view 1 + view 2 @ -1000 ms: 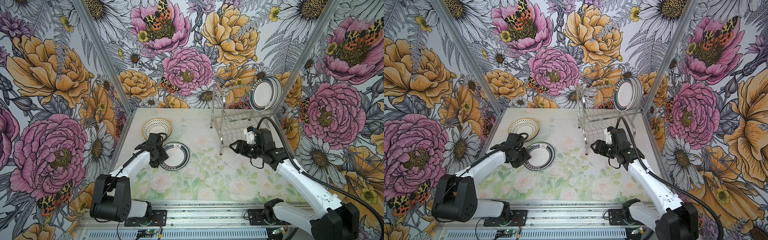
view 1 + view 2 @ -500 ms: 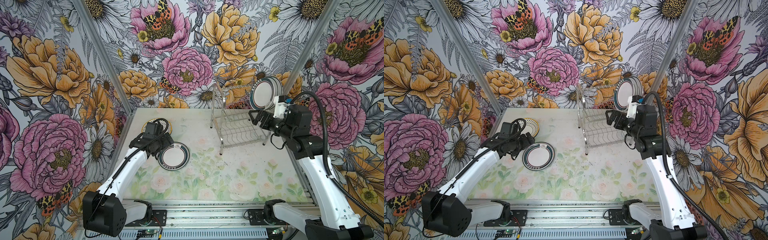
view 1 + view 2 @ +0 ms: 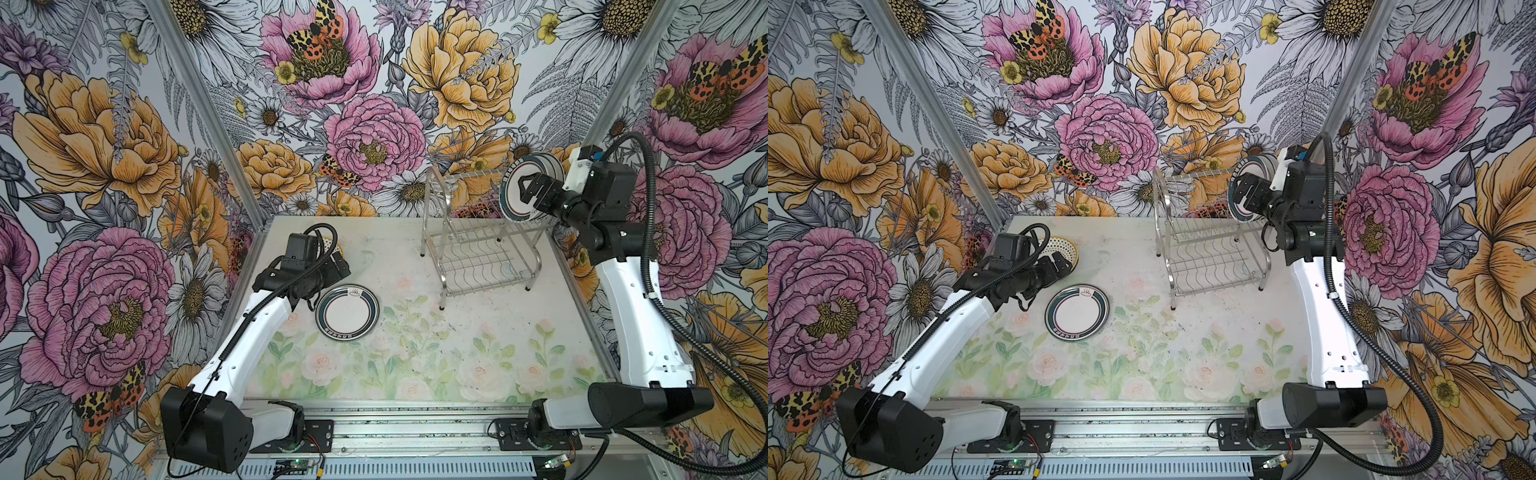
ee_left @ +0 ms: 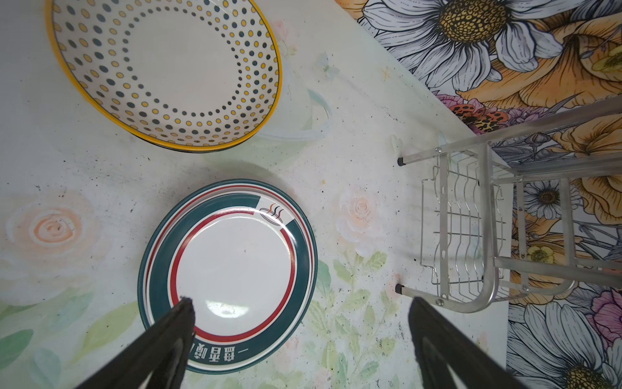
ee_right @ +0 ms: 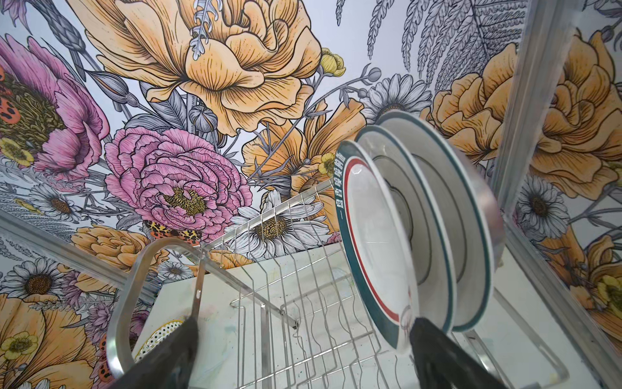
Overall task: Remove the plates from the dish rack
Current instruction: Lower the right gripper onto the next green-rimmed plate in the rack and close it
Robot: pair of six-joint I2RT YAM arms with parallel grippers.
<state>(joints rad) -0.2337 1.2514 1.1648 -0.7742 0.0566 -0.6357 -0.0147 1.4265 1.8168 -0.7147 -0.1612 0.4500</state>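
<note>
The steel dish rack point(image 3: 478, 253) point(image 3: 1208, 257) stands at the back right. Three teal-rimmed plates point(image 3: 510, 205) point(image 5: 370, 242) stand upright at the right end of its upper tier. My right gripper point(image 3: 524, 190) point(image 5: 304, 323) hangs open in front of them, one fingertip point(image 5: 427, 340) by the nearest plate's lower rim. A teal-and-red ringed plate point(image 3: 347, 307) point(image 4: 229, 272) lies flat on the table. A yellow dotted plate point(image 3: 1061, 249) point(image 4: 165, 70) lies behind it. My left gripper point(image 3: 1064, 264) point(image 4: 301, 301) hovers open above these two, holding nothing.
The rack's lower tier point(image 4: 461, 235) and the rest of its upper slots point(image 5: 286, 296) hold nothing. Floral walls close in the back and both sides, and the right wall's metal post point(image 5: 525, 118) runs just behind the racked plates.
My left gripper opened off the ringed plate, rose and drew back toward the dotted plate. My right arm climbed from beside the rack to the upper-tier plates, opening wide.
</note>
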